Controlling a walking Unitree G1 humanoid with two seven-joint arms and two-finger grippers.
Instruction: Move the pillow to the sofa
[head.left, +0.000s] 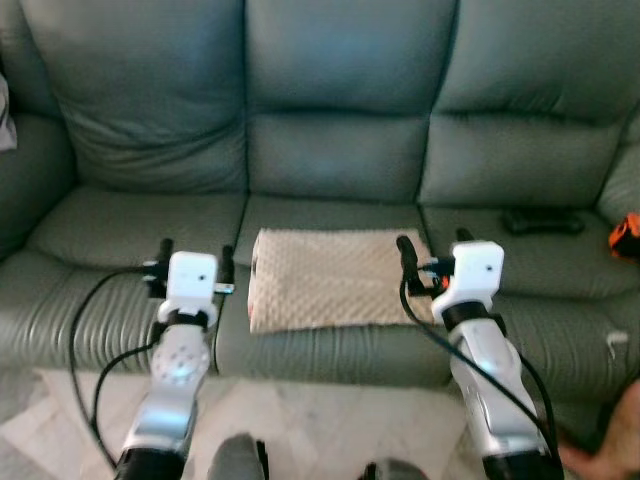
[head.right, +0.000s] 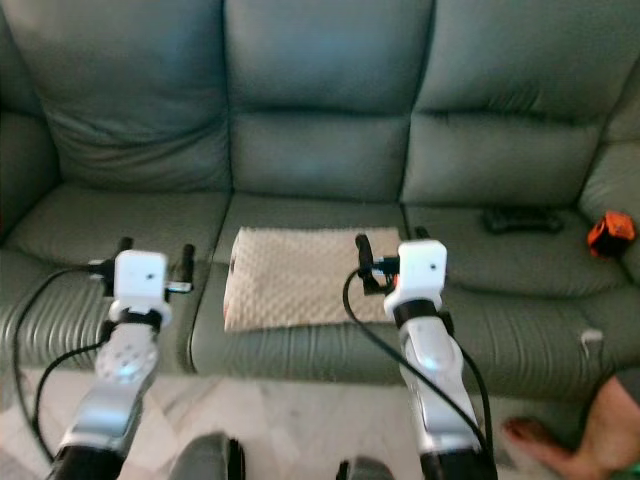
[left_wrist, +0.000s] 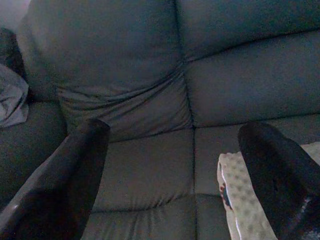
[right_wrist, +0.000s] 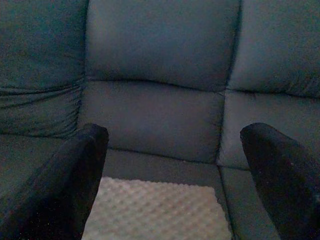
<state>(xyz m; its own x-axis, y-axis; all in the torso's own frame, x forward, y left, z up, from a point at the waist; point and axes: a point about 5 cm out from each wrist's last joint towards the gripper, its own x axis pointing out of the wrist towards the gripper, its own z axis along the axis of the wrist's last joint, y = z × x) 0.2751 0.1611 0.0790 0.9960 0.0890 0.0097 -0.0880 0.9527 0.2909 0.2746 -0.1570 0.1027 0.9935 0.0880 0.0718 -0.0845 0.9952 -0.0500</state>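
Note:
A beige, bumpy pillow lies flat on the middle seat of the grey-green sofa, near the seat's front edge. My left gripper is open just left of the pillow, over the seam to the left seat, with nothing between its fingers. In the left wrist view the pillow's corner shows beside one finger. My right gripper is open at the pillow's right edge and holds nothing. The right wrist view looks over the pillow between both open fingers.
A black remote and an orange object lie on the right seat. A grey cloth sits at the sofa's far left. A person's foot rests on the pale floor at the lower right.

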